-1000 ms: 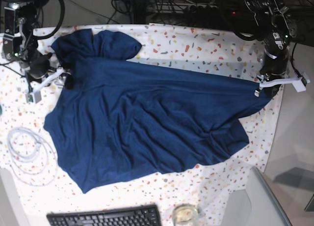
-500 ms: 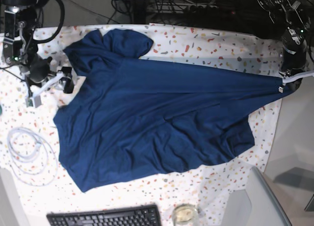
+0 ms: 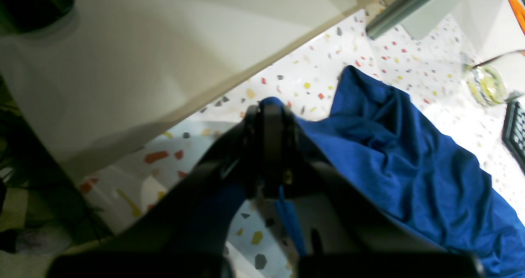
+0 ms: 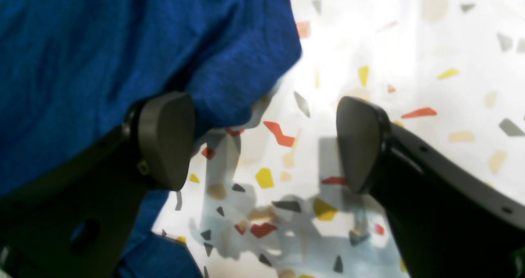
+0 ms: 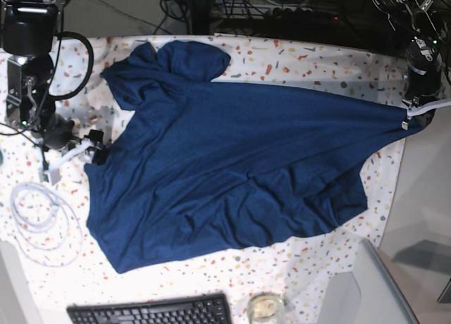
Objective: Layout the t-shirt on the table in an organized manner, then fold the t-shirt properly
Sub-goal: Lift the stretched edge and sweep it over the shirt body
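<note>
The dark navy t-shirt [image 5: 225, 162] lies spread and wrinkled over the speckled table [image 5: 303, 63]. Its right corner is stretched to the table's right edge. My left gripper [image 5: 410, 120] is shut on that corner. The left wrist view shows the closed fingers [image 3: 270, 122] pinching blue fabric, with the t-shirt [image 3: 410, 146] trailing away. My right gripper [image 5: 74, 156] stands open at the shirt's left edge. In the right wrist view its pads [image 4: 164, 140] are wide apart over bare table [image 4: 410, 64], the left one against the t-shirt [image 4: 123, 44].
A coil of white cable [image 5: 42, 222] lies at the left, below my right gripper. A black keyboard [image 5: 151, 311] and a small glass jar [image 5: 266, 306] sit at the near edge. A grey panel [image 5: 359, 289] stands at the lower right. The table ends just past my left gripper.
My left gripper has pulled the shirt corner to the right, dragging the whole shirt that way and flatter. My right gripper has moved down along the shirt's left edge, still open.
</note>
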